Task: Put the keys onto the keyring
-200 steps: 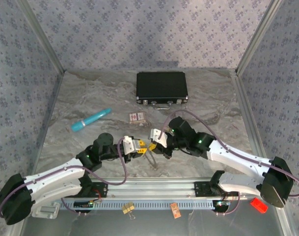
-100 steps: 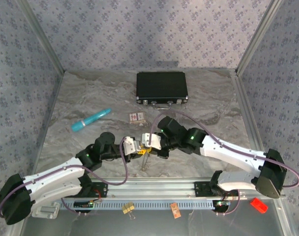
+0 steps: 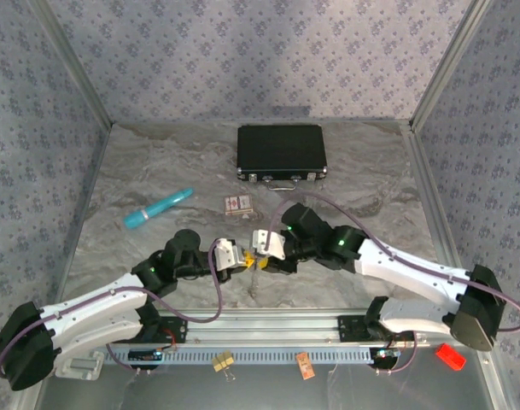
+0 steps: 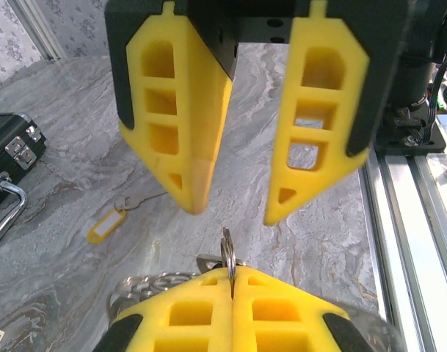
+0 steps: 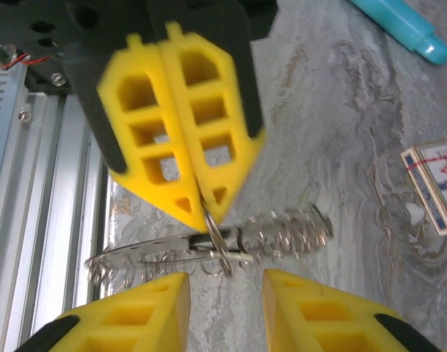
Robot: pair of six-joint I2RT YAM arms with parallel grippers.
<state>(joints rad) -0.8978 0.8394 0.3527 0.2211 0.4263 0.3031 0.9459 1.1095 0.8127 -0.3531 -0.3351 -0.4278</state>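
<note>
Pinching keyring [image 4: 227, 253] edge-on, left end effector [image 4: 232, 274] hides its lower half, right end effector [image 4: 235, 214] spread, coiled chain [image 5: 289, 231] blurred

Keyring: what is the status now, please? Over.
Left gripper shut on keyring, ring standing edge-up. Right gripper open, facing it, not touching. Silvery chain bunched at the ring, close to the jaws.

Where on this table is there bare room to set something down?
Bare tabletop lies far left, between the teal pen and the black case, and at right between that case and the side wall. The near middle is crowded: left gripper and right gripper meet near the card box.
</note>
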